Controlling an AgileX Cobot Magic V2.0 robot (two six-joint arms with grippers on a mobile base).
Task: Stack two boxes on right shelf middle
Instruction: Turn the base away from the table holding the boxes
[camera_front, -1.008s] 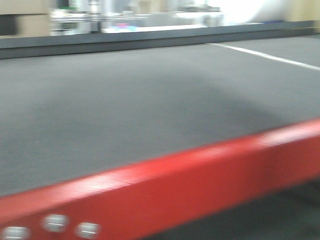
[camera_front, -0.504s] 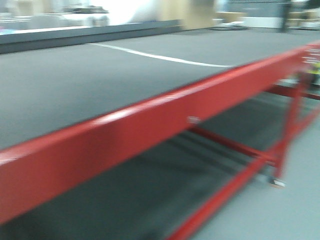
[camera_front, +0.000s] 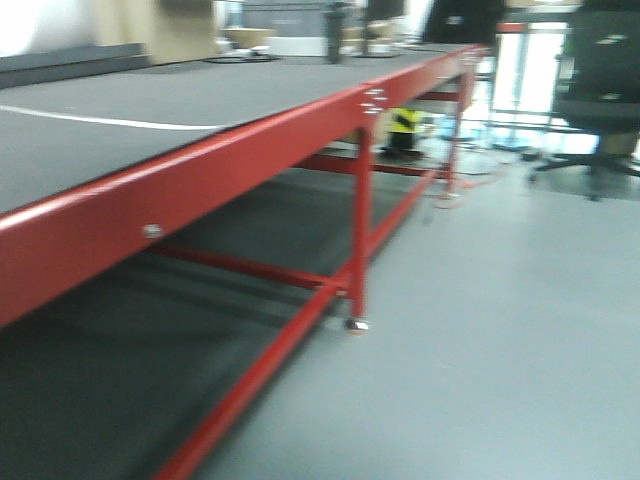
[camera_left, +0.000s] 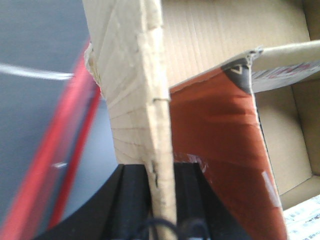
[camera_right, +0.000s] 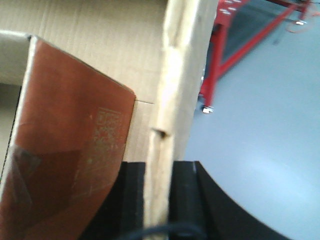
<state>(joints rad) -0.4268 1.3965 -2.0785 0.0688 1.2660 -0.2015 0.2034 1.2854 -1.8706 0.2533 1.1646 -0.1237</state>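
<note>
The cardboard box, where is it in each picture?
Front view: the cardboard box is not in it.
Left wrist view: the box fills the middle and right, its wall edge pinched in the left tool at the bottom.
Right wrist view: the box fills the left and middle, its wall edge pinched in the right tool.
Shared landmark: the red-framed table, seen in all three views.
</note>
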